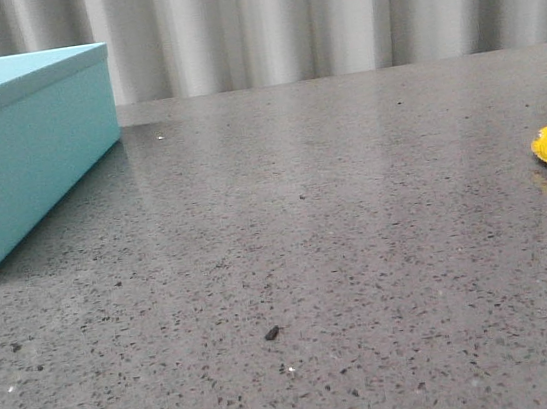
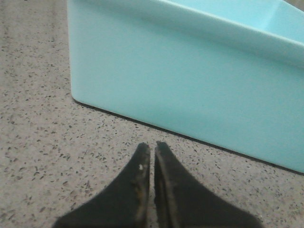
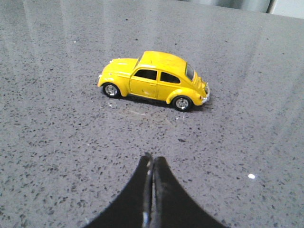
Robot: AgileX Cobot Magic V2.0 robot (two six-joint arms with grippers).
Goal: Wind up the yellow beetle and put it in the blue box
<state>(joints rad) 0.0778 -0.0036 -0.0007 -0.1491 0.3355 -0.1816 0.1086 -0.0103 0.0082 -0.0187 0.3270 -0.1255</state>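
Beetle lies broadside ahead of your right gripper (image 3: 151, 164)

The yellow beetle (image 3: 153, 80) sits mid-frame, long axis crosswise to your clenched, empty fingers; your left gripper (image 2: 152, 152), also clenched, faces the blue box (image 2: 190, 85).

The table (image 1: 291, 263) is grey stone speckled with small dark and pale flecks, with soft sheen streaks. The box (image 1: 26, 161) is a flat, even light turquoise-blue, its top a shade paler. The toy car (image 3: 153, 80) is glossy yellow with dark windows, black tyres, silver hubcaps and what looks like a chrome bumper at one end. The left end effector (image 2: 153, 149) and right end effector (image 3: 152, 161) are both black. The curtain (image 1: 329, 16) behind is grey-white with vertical folds.
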